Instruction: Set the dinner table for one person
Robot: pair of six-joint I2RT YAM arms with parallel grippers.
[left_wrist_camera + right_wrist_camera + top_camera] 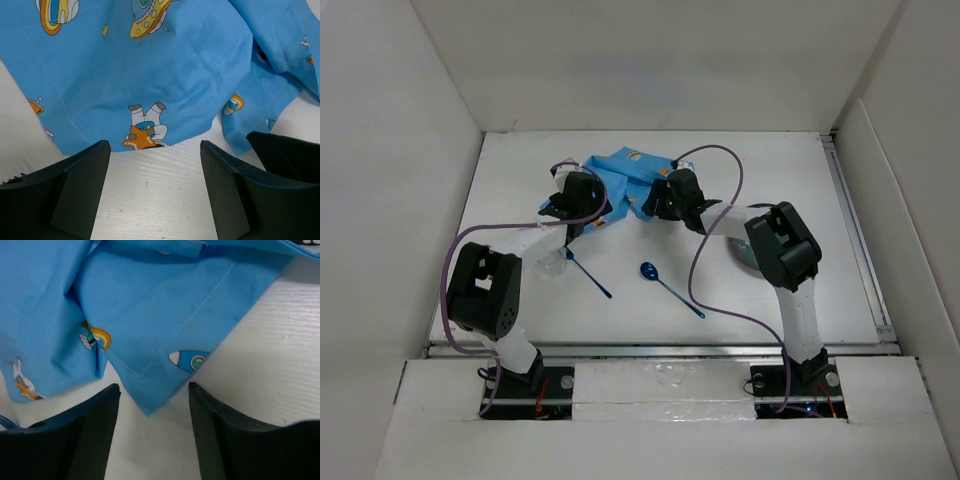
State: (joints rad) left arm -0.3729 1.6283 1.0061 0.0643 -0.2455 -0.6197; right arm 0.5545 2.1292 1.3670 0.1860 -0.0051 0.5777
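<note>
Dinner table (pixel 820 200): white rect top, long axis L–R, long edges near & far, arm bases at its near edge. Near-centre on it: blue spoon (pixel 665 282), 2nd blue utensil (pixel 590 274) to its left, both angled. Farther: left gripper (pixel 154 150) wide open, holding nothing, just short of placemat (pixel 150 65) edge. Right gripper (pixel 154 390) part open, placemat corner between its fingers, not pinched. Placemat crumpled, far-centre.

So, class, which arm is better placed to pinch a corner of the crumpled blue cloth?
Right. The right pincer is open with a cloth corner between its fingers; the left pincer, also open, faces only a rounded fold, with bare table between its fingers.
</note>
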